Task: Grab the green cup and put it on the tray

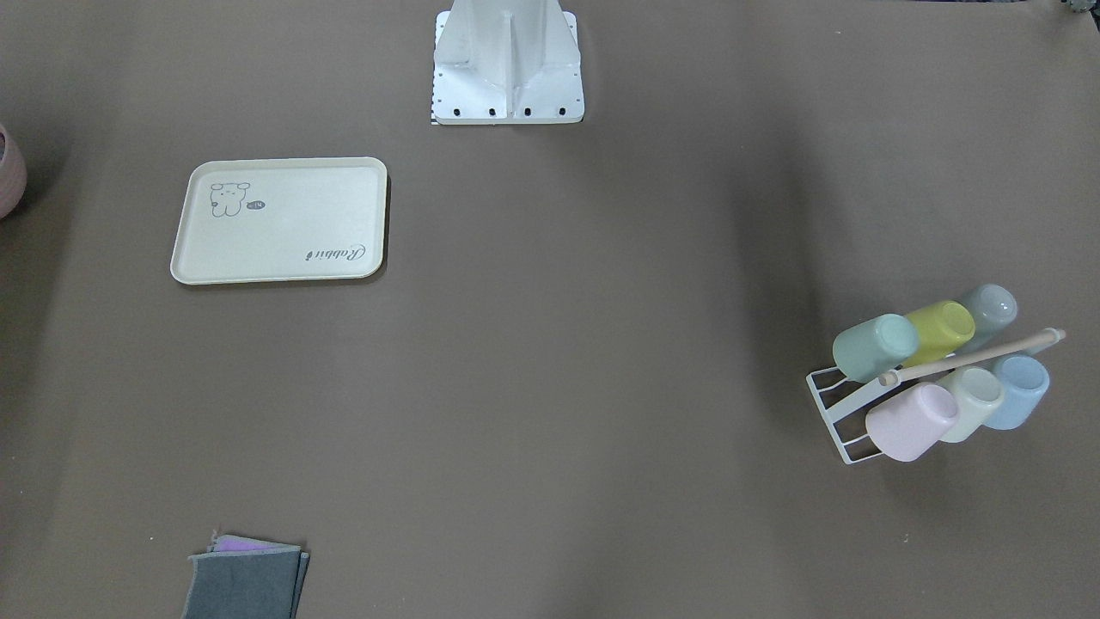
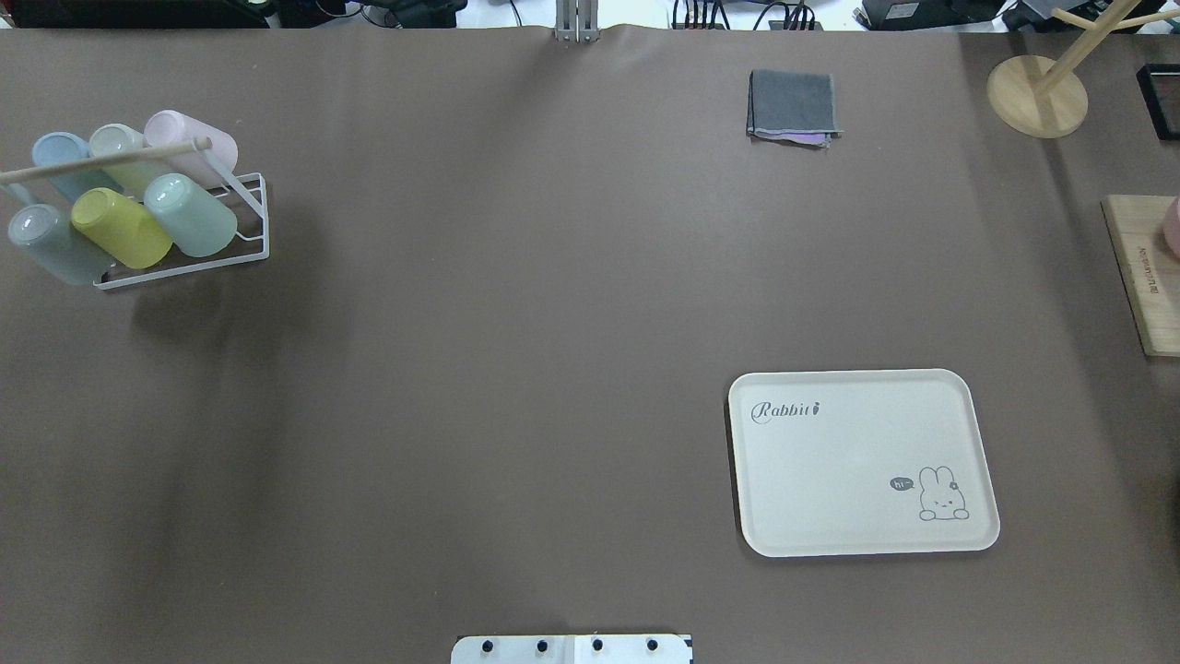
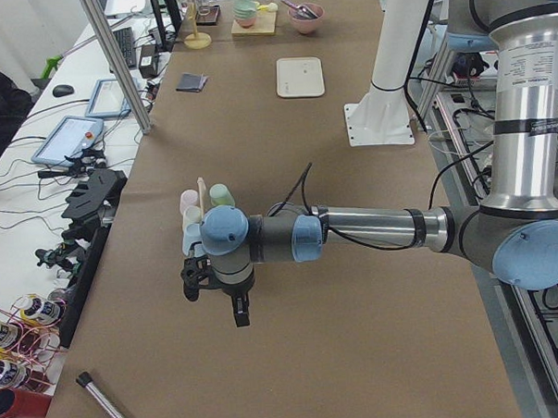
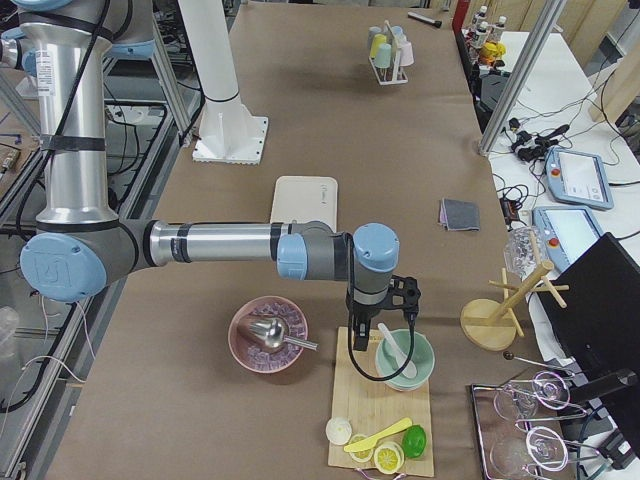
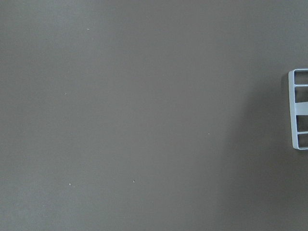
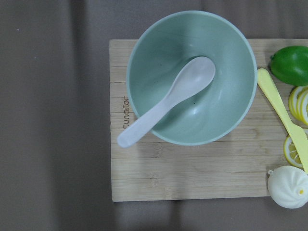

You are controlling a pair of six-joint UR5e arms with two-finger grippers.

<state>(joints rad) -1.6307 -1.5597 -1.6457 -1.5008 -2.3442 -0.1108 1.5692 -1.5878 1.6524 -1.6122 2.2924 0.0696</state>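
Observation:
The green cup point(image 1: 875, 346) lies tilted on a white wire rack point(image 1: 838, 413) beside a lime cup point(image 1: 941, 331); it also shows in the overhead view point(image 2: 191, 214). The cream tray point(image 2: 857, 461) lies far from it across the table, with nothing on it point(image 1: 284, 232). My left gripper point(image 3: 218, 300) hangs above the brown table just short of the rack, and I cannot tell if it is open or shut. My right gripper point(image 4: 385, 335) hovers over a green bowl point(image 6: 191, 77), its state also unclear. Neither gripper shows in the wrist, overhead or front views.
The rack also holds pink point(image 1: 911, 421), cream point(image 1: 971, 402), blue point(image 1: 1018, 391) and grey-blue point(image 1: 990, 305) cups under a wooden rod. A folded grey cloth point(image 2: 793, 106) lies at the far edge. A wooden board point(image 6: 192, 178) carries the bowl, a spoon and lemon slices. The robot base point(image 1: 507, 77) stands at the table's edge.

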